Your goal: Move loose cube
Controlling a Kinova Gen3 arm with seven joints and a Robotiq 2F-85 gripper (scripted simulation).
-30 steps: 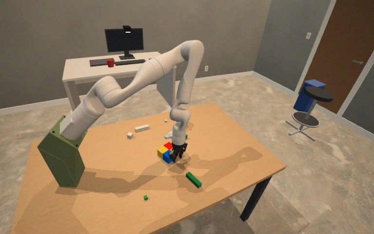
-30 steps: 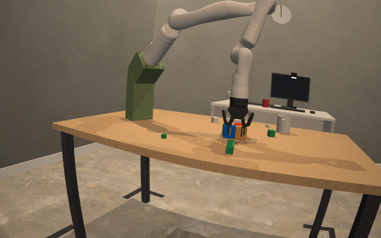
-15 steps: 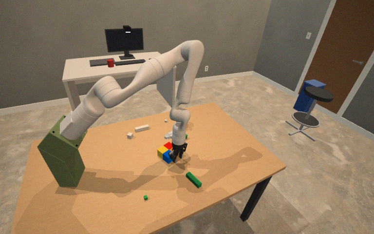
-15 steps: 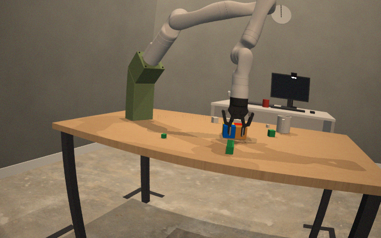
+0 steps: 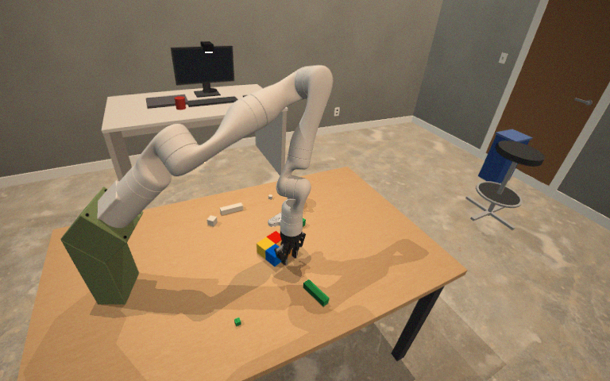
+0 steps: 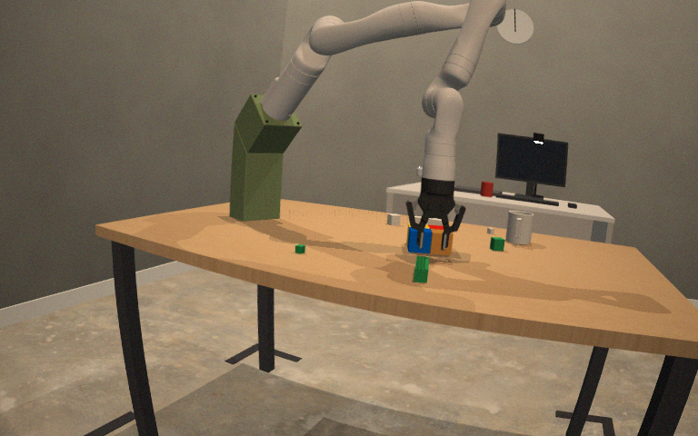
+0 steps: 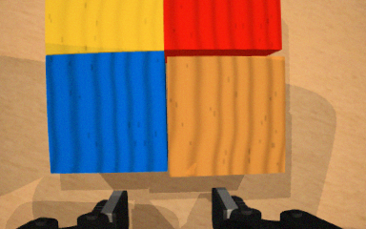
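The room has a concrete floor (image 5: 360, 148) (image 6: 215, 323) and a wooden table (image 5: 179, 269) (image 6: 334, 246). A metal mug (image 6: 518, 228) stands toward the table's far edge; its inside is hidden. The gripper (image 5: 291, 259) (image 6: 433, 246) (image 7: 170, 207) is partly open, gripping nothing. Inward from the near edge, the orange cube (image 6: 441, 242) (image 7: 226, 116) fills the square's corner beside the blue cube (image 5: 273, 255) (image 7: 109, 114) and red cube (image 5: 275, 236) (image 6: 435, 227) (image 7: 223, 25), slightly askew. A green block (image 5: 315, 293) (image 6: 421, 270) lies nearer that edge.

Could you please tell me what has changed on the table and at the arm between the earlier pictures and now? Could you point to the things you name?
Nothing visibly changed. The fingers (image 5: 290, 258) (image 6: 433, 246) stay partly open beside the cubes, with nothing taken hold of or let go. The orange cube (image 6: 441, 242) (image 7: 227, 116), blue cube (image 5: 273, 255) (image 7: 109, 113) and green bar (image 5: 315, 293) (image 6: 421, 270) stayed where they were.
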